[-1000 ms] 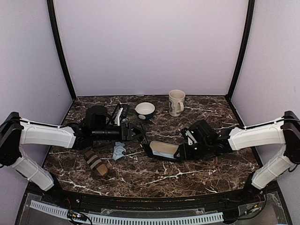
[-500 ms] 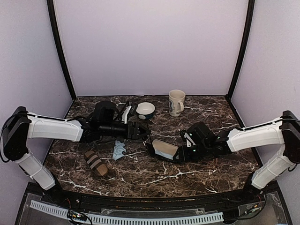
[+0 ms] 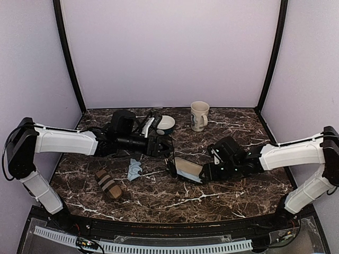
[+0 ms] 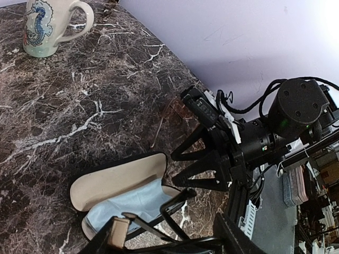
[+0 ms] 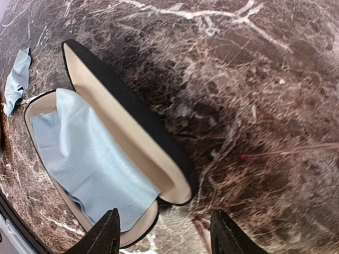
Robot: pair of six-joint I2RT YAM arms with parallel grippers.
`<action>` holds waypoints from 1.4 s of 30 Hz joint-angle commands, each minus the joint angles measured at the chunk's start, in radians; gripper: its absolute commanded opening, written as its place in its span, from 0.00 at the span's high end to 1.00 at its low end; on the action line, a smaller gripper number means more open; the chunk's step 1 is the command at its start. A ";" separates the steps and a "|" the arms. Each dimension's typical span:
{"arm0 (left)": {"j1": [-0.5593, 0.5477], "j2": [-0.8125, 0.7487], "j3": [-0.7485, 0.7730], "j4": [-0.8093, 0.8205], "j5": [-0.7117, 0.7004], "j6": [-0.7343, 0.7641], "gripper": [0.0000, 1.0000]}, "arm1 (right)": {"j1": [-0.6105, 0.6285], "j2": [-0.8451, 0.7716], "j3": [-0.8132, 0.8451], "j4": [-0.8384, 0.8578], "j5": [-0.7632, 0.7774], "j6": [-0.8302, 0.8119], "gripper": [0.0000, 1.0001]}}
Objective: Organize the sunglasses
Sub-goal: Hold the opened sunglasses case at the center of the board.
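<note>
The sunglasses (image 4: 177,200) show only as thin dark wire pieces at the bottom of the left wrist view, between the fingers of the left gripper (image 4: 170,227). The lenses cannot be made out there. The jaws are clamped on the frame, though the contact itself is cut off by the lower edge.

Just beyond lies the open black case (image 5: 145,127) with a pale blue cloth (image 5: 90,153) inside. The right gripper (image 5: 165,225) has its jaws apart at the case's near end, and whether a finger touches it cannot be told.

In the top view a loose cloth (image 3: 134,169) and a brown striped case (image 3: 107,183) lie lower left of centre.
</note>
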 commanded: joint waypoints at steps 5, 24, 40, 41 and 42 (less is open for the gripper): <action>0.004 -0.021 0.018 -0.006 0.026 0.013 0.59 | -0.079 0.037 0.066 0.015 -0.012 -0.168 0.41; 0.003 -0.038 0.005 -0.012 0.028 0.020 0.59 | -0.132 0.155 0.143 0.040 -0.160 -0.399 0.63; 0.004 -0.046 -0.002 -0.021 0.025 0.037 0.60 | -0.131 0.171 0.153 0.028 -0.137 -0.479 0.86; 0.004 -0.046 -0.003 -0.023 0.023 0.039 0.59 | -0.132 0.171 0.155 0.028 -0.137 -0.485 0.87; 0.003 -0.046 -0.002 -0.024 0.024 0.041 0.60 | -0.132 0.171 0.157 0.028 -0.137 -0.491 0.88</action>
